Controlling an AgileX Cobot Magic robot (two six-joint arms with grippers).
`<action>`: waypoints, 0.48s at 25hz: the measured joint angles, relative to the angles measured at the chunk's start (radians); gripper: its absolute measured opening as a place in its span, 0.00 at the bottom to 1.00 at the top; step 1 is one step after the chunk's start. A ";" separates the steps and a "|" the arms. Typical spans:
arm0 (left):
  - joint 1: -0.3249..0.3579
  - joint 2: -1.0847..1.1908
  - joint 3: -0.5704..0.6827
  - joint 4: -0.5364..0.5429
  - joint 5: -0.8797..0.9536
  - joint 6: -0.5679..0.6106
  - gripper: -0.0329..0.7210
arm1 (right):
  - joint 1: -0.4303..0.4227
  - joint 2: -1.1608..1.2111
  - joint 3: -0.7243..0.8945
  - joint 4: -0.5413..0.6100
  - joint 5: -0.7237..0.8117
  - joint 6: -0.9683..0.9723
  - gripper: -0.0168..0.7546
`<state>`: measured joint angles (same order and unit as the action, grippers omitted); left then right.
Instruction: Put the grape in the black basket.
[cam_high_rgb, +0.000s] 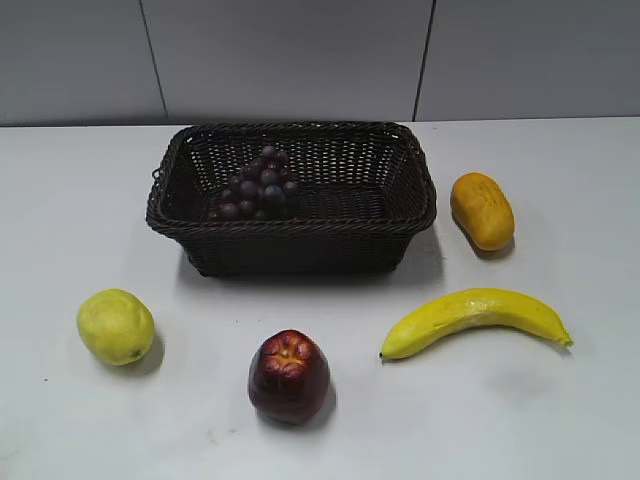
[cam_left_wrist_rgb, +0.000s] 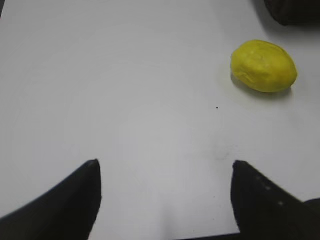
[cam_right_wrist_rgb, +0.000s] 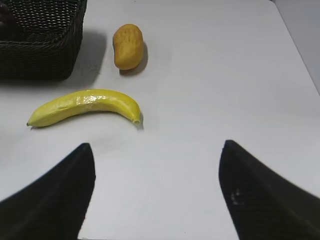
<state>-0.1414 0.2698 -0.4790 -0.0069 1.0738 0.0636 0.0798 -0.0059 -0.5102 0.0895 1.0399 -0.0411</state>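
The grape (cam_high_rgb: 257, 185), a bunch of dark purple-red grapes, lies inside the black basket (cam_high_rgb: 400, 215) at its left half. The basket stands at the back middle of the white table; its corner also shows in the right wrist view (cam_right_wrist_rgb: 45, 55) and its edge in the left wrist view (cam_left_wrist_rgb: 292, 12). Neither arm shows in the exterior view. My left gripper (cam_left_wrist_rgb: 165, 167) is open and empty over bare table. My right gripper (cam_right_wrist_rgb: 156, 150) is open and empty over bare table.
A yellow-green lemon (cam_high_rgb: 115, 326) (cam_left_wrist_rgb: 263, 66) lies front left. A dark red apple (cam_high_rgb: 289, 376) sits front middle. A banana (cam_high_rgb: 475, 318) (cam_right_wrist_rgb: 85, 106) lies front right. An orange mango (cam_high_rgb: 481, 210) (cam_right_wrist_rgb: 128, 46) lies right of the basket.
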 joint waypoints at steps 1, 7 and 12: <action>0.000 0.000 0.000 0.000 0.000 0.000 0.79 | 0.000 0.000 0.000 0.000 0.000 0.000 0.78; 0.013 -0.012 0.000 0.000 0.001 0.000 0.71 | 0.000 0.000 0.000 0.000 0.000 0.000 0.78; 0.056 -0.106 0.001 0.000 0.001 0.000 0.63 | 0.000 0.000 0.000 0.002 0.000 0.000 0.78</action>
<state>-0.0852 0.1634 -0.4779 -0.0069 1.0746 0.0636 0.0798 -0.0059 -0.5102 0.0917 1.0399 -0.0411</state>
